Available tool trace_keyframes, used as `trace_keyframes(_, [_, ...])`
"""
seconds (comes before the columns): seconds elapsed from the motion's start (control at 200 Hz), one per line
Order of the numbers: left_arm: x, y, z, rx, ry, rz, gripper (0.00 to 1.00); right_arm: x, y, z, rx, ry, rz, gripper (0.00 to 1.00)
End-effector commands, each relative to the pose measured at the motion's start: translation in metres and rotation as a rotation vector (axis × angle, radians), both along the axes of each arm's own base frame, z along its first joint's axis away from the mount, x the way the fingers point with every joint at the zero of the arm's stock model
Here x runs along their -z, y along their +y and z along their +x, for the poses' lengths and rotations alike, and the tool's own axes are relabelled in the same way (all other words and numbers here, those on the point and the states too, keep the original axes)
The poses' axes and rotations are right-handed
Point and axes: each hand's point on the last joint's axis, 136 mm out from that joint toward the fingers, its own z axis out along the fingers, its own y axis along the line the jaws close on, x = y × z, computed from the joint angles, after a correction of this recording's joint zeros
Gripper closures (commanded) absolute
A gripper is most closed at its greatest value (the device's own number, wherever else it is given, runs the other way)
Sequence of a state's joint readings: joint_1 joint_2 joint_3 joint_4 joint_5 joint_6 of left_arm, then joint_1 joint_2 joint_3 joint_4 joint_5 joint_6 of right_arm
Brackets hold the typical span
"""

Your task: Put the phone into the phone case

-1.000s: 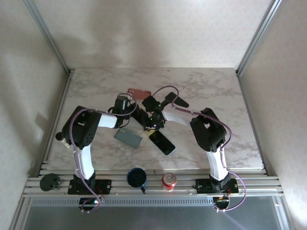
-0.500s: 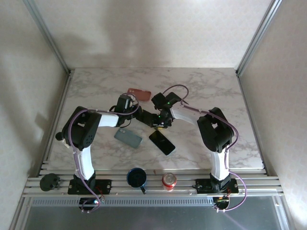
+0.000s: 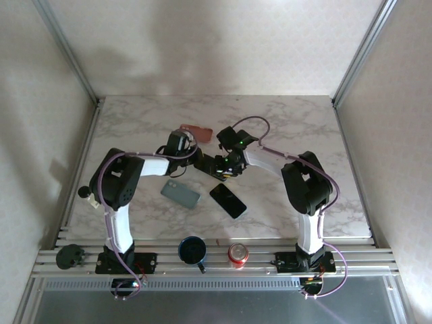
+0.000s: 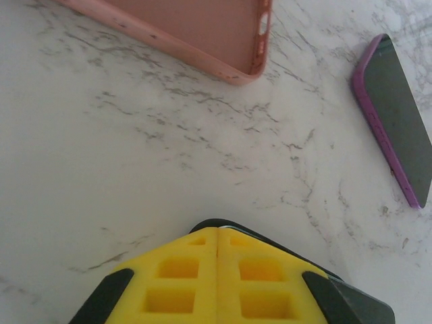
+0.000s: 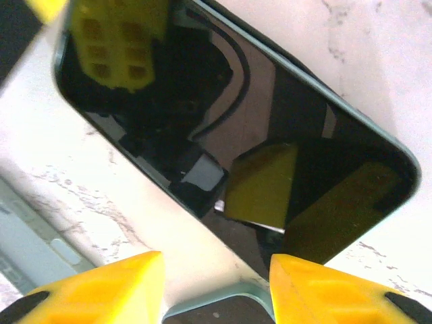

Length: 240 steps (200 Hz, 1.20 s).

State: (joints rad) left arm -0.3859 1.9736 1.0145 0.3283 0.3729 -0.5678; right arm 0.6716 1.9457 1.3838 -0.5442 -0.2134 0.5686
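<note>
- Pink case lies on the marble table, hollow side up and empty. No phone is seated in it, so the task is judged unfinished.
- The dark phone lies flat, screen up, well apart from the case. Lifting and seating are left to do.
- A grey-green slab lies beside it; I cannot tell whether it is a phone or a case.
- The left gripper has its fingers pressed together on nothing.
- The right gripper sits just beside it.
- The left wrist view resolves the case's cut-outs and a purple-edged phone, which are too coarse overhead.
- The right wrist view shows the right gripper's fingers apart above a green-edged screen. A green rim lies between them; grip on it cannot be told.
</note>
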Motion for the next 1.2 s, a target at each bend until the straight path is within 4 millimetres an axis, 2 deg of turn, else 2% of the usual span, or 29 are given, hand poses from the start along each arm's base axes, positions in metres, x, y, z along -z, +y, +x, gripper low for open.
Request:
trace_keyframes(0.0, [0.029, -0.011, -0.019, 0.053, 0.108, 0.018, 1.0, -0.026, 0.0, 0.002, -0.006, -0.048, 0.048, 0.54])
trace_keyframes(0.11, [0.029, -0.013, -0.013, 0.054, 0.102, 0.02, 1.0, -0.033, -0.005, 0.006, 0.002, -0.073, 0.044, 0.53])
trace_keyframes(0.185, [0.029, -0.015, -0.008, 0.055, 0.098, 0.021, 1.0, -0.03, -0.012, 0.01, 0.013, -0.065, 0.031, 0.55])
trace_keyframes(0.426, [0.028, -0.023, 0.007, 0.057, 0.086, 0.011, 1.0, -0.008, -0.041, 0.022, 0.072, -0.032, -0.016, 0.79])
trace_keyframes(0.591, [0.03, -0.026, 0.013, 0.057, 0.087, 0.008, 1.0, 0.011, -0.051, 0.023, 0.072, -0.008, -0.069, 0.93])
trace_keyframes(0.711, [0.031, -0.024, 0.012, 0.052, 0.087, 0.012, 1.0, 0.023, -0.055, 0.021, 0.078, 0.014, -0.08, 0.94])
trace_keyframes(0.851, [0.033, -0.017, 0.005, 0.045, 0.092, 0.031, 1.0, 0.026, -0.058, 0.018, 0.079, 0.018, -0.085, 0.94])
trace_keyframes(1.197, [0.029, 0.006, -0.009, 0.003, 0.088, 0.039, 1.0, 0.02, -0.071, 0.019, 0.113, 0.014, -0.057, 0.84])
